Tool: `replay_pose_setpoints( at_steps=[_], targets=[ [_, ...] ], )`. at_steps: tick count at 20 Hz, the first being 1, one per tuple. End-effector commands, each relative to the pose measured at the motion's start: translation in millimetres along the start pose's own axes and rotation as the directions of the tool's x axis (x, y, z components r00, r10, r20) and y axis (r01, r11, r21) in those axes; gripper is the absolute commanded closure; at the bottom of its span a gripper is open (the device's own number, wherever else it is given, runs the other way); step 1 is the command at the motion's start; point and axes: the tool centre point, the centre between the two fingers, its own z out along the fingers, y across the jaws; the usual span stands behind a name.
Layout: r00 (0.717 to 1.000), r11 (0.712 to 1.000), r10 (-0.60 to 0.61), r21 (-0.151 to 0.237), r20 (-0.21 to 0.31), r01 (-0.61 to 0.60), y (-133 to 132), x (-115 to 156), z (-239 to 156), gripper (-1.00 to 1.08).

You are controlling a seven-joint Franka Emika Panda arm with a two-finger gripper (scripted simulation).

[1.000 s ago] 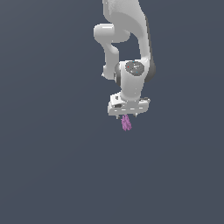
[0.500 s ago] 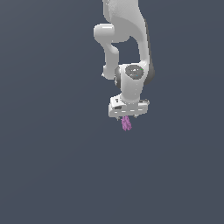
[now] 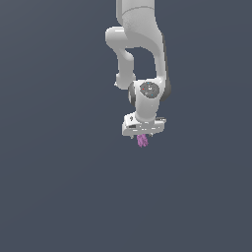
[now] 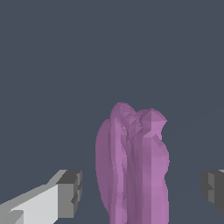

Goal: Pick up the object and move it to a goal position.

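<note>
In the exterior view the purple-pink lobed object (image 3: 142, 141) stands at six o'clock from the white gripper (image 3: 142, 135), between its open fingers, its long axis running straight down along the gripper's approach line. The wrist view shows the same thing up close: the object (image 4: 133, 170) stands lengthwise between the two grey finger pads (image 4: 70, 194), its lobes pointing away from the camera. There the jaws stand fairly wide, with open background on both sides between the pads and the purple body, so the fingers do not bear on it yet; it merely sits between them. That gap is what the coming move turns on: if the grasp is to carry the object to a goal, the pads need to close inward across its narrow width, at right angles to its long axis. No goal marker shows in either view. Against the frames from a second and half a second ago, the arm and gripper have clearly moved down over the object, which has stayed in place.
</note>
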Motion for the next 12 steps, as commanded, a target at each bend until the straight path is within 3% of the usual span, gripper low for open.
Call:
replay_pose_setpoints(
  at_steps=[1, 12],
  targets=[
    [1.000, 1.000, 0.000, 0.000, -0.001, 0.000, 0.0, 0.6, 1.3, 1.08],
    [1.000, 1.000, -0.001, 0.000, -0.005, 0.001, -0.2, 1.9, -0.2, 1.08]
  ],
)
